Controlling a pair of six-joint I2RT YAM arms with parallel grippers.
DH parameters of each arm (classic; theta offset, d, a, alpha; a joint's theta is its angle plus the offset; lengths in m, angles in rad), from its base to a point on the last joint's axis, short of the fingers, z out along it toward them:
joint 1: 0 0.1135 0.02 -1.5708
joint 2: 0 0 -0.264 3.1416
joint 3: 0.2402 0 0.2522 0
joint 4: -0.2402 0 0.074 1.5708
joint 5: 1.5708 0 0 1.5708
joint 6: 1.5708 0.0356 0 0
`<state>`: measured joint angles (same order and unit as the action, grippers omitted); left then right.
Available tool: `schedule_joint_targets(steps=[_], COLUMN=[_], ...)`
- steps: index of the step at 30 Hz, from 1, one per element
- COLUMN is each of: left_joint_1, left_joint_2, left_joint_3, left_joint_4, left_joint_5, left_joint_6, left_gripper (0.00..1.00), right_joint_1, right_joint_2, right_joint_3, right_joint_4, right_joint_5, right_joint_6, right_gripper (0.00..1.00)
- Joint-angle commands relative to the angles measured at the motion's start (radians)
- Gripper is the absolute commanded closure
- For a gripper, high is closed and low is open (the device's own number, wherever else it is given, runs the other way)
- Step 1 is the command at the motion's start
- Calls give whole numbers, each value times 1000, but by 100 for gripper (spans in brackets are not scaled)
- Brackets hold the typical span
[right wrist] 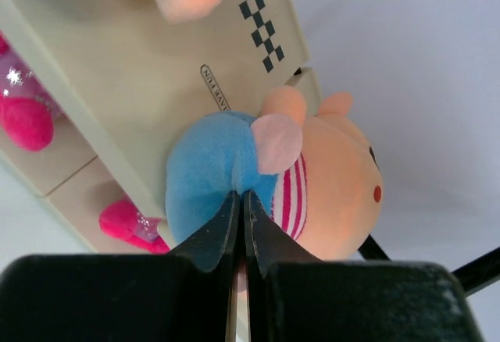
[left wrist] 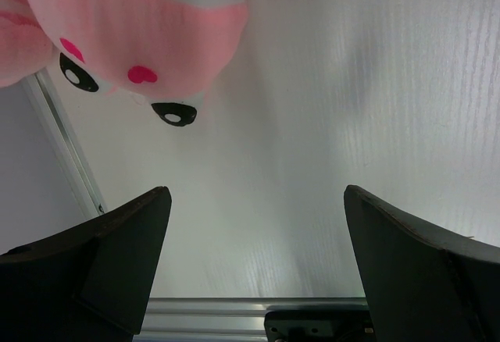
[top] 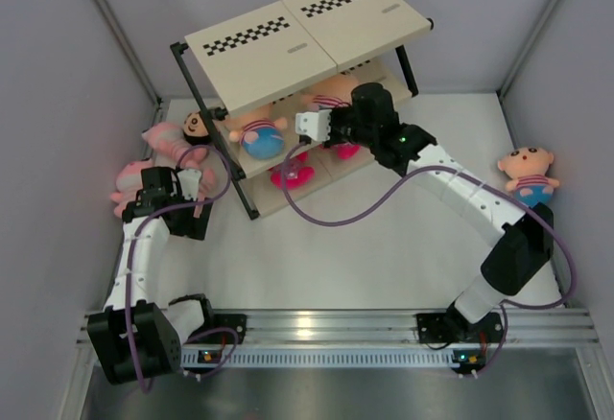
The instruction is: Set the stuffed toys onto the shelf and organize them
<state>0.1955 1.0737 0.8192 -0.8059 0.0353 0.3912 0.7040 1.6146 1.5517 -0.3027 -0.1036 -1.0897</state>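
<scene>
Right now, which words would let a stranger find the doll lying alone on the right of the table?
Start at the shelf at the back, then look right along the white table to the side wall. There lies a boy doll with a peach head, a striped shirt and blue bottoms. It alone has no other toy near it.

Cream shelf (top: 317, 51) with black-and-white checkered strip (top: 247, 36), pink plush (left wrist: 141, 22), peach doll (right wrist: 332, 178) in blue

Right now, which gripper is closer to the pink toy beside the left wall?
Left. The left gripper is open right beside the pink toy; the right gripper is away at the shelf, shut against a boy doll.
</scene>
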Motion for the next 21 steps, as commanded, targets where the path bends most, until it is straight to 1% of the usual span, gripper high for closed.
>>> schedule_joint_targets(steps=[1, 2, 4, 5, 6, 7, 8, 10, 13, 14, 17, 18, 19, 21], left_joint_1=[-1, -1, -2, -2, -2, -2, -1, -1, -1, -2, -1, -2, -1, -2], left_joint_2=[-6, -6, -4, -6, -4, -1, 0, 6, 9, 12, 15, 19, 19, 19], left_joint_3=[17, 15, 18, 20, 23, 26, 31, 46, 70, 75, 95, 100, 103, 107], left_joint_4=[16, 17, 17, 17, 16, 16, 14, 8, 4, -1, -12, -13, -16, -19], left_joint_5=[-8, -17, -24, -25, -56, -61, -69, -72, -74, -72, -68, -69, -72, -75], left_joint_6=[9, 12, 14, 17, 23, 24, 25, 29, 34, 37, 41, 43, 44, 49], left_gripper=[1, 1, 1, 1, 2, 2, 1, 1, 1, 2, 1, 2, 1, 2], right_joint_1=[-72, -83, -109, -116, -124, -144, -152, -164, -190, -199, -230, -233, -235, -232], right_joint_2=[-76, -84, -94, -90, -75, -67, -49, -33, -9, 11, 45, 62, 70, 85], right_joint_3=[34, 30, 36, 68, 91, 113, 149, 172, 200, 234, 303, 312, 318, 318], right_joint_4=[-88, -99, -110, -130, -194, -237, -269, -324, -341, -355, -419, -435, -464, -513], right_joint_5=[-218, -294, -353, -379, -448, -482, -528, -550, -623, -675, -738, -761, -768, -801], right_joint_6=[-166, -244, -294, -321, -347, -383, -451, -524, -576, -584, -637, -657, -715, -746], right_gripper=[100, 100, 100, 100, 100, 100, 100, 100, 100, 100, 100, 100, 100, 100])
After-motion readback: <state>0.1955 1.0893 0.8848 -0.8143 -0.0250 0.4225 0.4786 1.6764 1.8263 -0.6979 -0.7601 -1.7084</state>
